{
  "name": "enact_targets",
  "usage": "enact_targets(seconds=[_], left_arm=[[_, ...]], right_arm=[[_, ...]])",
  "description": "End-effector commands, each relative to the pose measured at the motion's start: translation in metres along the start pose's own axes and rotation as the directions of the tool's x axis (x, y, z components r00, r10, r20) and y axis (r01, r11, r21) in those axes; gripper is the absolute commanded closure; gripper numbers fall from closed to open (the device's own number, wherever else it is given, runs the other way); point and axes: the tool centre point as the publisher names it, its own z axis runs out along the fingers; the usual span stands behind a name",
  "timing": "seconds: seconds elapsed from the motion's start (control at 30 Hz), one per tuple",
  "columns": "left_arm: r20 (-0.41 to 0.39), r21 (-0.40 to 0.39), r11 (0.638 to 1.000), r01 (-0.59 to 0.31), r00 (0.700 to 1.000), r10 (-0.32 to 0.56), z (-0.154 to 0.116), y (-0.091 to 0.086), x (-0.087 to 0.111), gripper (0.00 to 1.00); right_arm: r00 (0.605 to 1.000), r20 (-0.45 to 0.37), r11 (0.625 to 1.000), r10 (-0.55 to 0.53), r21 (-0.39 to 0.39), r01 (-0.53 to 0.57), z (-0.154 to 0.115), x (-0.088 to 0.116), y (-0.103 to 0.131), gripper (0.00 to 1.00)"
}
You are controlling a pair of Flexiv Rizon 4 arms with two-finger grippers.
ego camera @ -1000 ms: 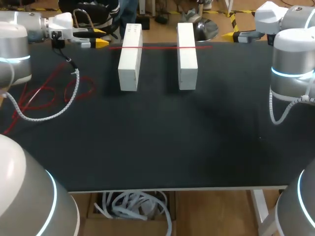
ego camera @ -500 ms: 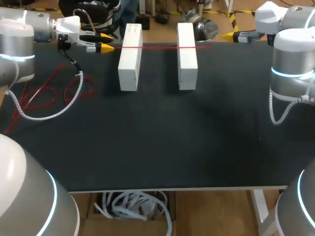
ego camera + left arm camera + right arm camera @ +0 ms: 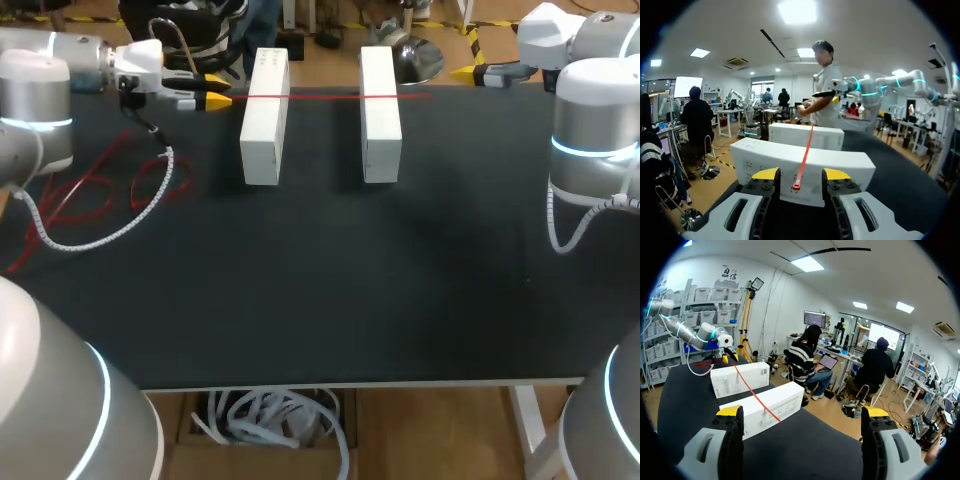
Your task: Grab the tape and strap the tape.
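Seeing thin red tape (image 3: 320, 97) stretched straight across two white box-shaped blocks (image 3: 265, 130) on the matte black table (image 3: 330, 290). Left gripper (image 3: 801, 174) is parted, tape's end between its fingers (touching neither). Right gripper (image 3: 802, 412) is spread wide, empty.

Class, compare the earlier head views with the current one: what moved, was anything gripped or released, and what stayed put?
The left end effector moved toward the near end of the tape. That end now lies between its open fingers, not gripped. The tape, the boxes and the right end effector stayed as they were.
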Motion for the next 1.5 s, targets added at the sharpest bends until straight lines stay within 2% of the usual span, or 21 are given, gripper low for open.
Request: enact_targets(seconds=[0.03, 0.4, 0.47, 0.73, 1.03, 1.5], left_arm=[[-0.019, 0.007, 1.0, 0.005, 1.0, -0.005, -0.0009, 0.0095, -0.0082, 0.71], [-0.024, 0.008, 1.0, 0.015, 1.0, -0.014, -0.0038, 0.0167, -0.0093, 0.72], [-0.026, 0.011, 1.0, 0.015, 1.0, -0.014, -0.0036, 0.0166, -0.0087, 0.75], [-0.04, 0.04, 0.999, 0.005, 0.999, -0.004, 0.0002, 0.0102, -0.0055, 0.73], [-0.036, 0.047, 0.999, 0.018, 0.999, -0.017, 0.0002, 0.0124, -0.0072, 0.73], [-0.042, 0.054, 0.998, 0.025, 0.999, -0.023, -0.0023, 0.0138, -0.0089, 0.78]], right_arm=[[1.0, 0.0, 1.0, 0.0, -0.001, 0.0, -0.0011, 0.0001, -0.0003, 0.0], [1.0, 0.0, 1.0, 0.0, -0.001, 0.0, -0.0011, 0.0001, -0.0003, 0.0], [1.0, 0.0, 1.0, 0.0, -0.001, 0.0, -0.0011, 0.0001, -0.0003, 0.0], [1.0, 0.0, 1.0, 0.0, -0.001, 0.0, -0.0011, 0.0001, -0.0003, 0.0], [1.0, 0.0, 1.0, 0.0, -0.001, 0.0, -0.0011, 0.0001, -0.0003, 0.0], [1.0, 0.0, 1.0, 0.0, -0.001, 0.0, -0.0011, 0.0001, -0.0003, 0.0]])
